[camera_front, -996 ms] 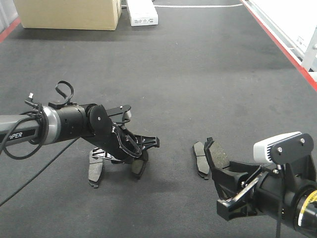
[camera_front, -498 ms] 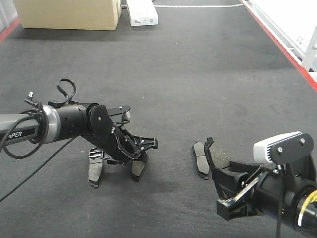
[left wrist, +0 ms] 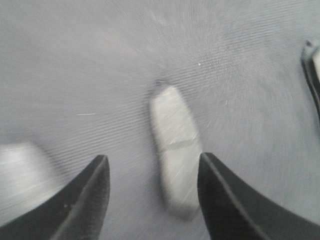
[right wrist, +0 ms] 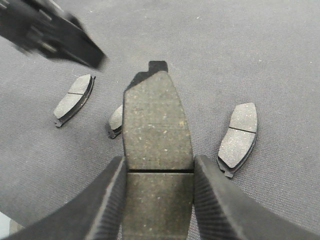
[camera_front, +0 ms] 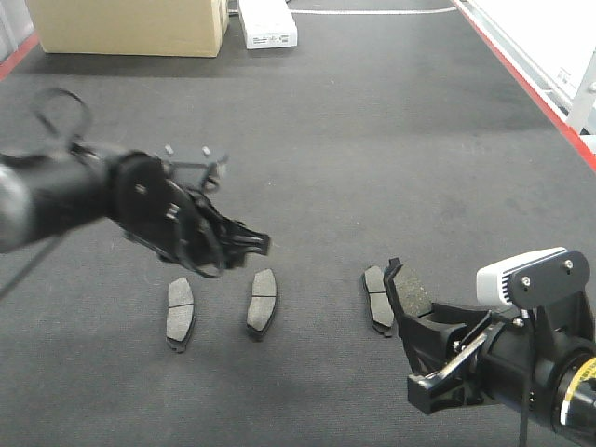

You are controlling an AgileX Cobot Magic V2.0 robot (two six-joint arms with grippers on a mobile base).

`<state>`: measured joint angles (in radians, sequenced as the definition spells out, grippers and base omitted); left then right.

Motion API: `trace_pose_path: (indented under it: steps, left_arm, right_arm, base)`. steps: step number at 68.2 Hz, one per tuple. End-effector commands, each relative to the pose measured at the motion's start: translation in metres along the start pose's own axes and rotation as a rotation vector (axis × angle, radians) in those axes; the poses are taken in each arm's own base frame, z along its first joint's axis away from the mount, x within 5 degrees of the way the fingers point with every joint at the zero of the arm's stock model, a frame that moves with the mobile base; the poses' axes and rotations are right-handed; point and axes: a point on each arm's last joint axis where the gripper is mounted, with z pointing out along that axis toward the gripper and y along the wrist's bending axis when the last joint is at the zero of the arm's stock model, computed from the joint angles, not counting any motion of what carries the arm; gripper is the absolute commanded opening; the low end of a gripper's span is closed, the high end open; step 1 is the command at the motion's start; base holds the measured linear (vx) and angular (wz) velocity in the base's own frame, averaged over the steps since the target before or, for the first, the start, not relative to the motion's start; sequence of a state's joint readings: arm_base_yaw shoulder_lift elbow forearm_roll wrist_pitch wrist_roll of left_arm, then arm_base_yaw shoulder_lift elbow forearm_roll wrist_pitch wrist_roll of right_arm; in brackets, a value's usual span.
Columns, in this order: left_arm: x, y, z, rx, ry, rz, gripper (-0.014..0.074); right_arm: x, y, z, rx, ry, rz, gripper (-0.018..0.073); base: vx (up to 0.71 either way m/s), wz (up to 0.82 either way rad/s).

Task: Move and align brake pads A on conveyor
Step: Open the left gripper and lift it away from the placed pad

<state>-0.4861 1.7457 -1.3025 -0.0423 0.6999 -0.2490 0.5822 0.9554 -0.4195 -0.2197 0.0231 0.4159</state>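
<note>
Three grainy, grooved grey pads [camera_front: 262, 302] are lying flat on the felt-like belt [camera_front: 372, 140], two side by side at left and one at right. The right gripper [right wrist: 157, 200] is clamping a fourth pad [right wrist: 157, 145] upright, its speckled face showing in its wrist view. The left gripper [left wrist: 150, 197], blurred, is hovering wide open and empty above the middle pad.

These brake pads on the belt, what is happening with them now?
Three brake pads lie flat on the dark conveyor: one at the left, one in the middle and one further right. The left gripper hovers open and empty above the middle pad. The right gripper holds the fourth pad between its fingers, not yet set down.
</note>
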Motion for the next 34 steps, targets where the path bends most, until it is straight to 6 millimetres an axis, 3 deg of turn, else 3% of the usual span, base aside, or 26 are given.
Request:
trace_pose_path:
  steps: [1,10,16,34]
  left_arm:
    - [-0.009,-0.008,-0.053,0.020,-0.137,0.046,0.0375]
    - [0.001,-0.013,-0.090,0.055,-0.243,0.072,0.0322]
    - [0.019,-0.010,-0.110,0.079,-0.299,0.078,0.0259]
    - [0.097,0.015,-0.157,0.131,-0.469,0.088,0.0020]
  right_arm:
    - [-0.019,0.005,-0.004,-0.039,-0.122,-0.018,0.0067]
    - [-0.019,0.005,-0.004,-0.039,-0.121,-0.018,0.0067]
    - [-0.019,0.005,-0.004,-0.039,-0.121,-0.018,0.0067]
    - [-0.019,0.005,-0.004,-0.038,-0.120,-0.018,0.0067]
  base:
    - [0.00,0.00]
    - [0.00,0.00]
    - [0.00,0.00]
    - [0.00,0.00]
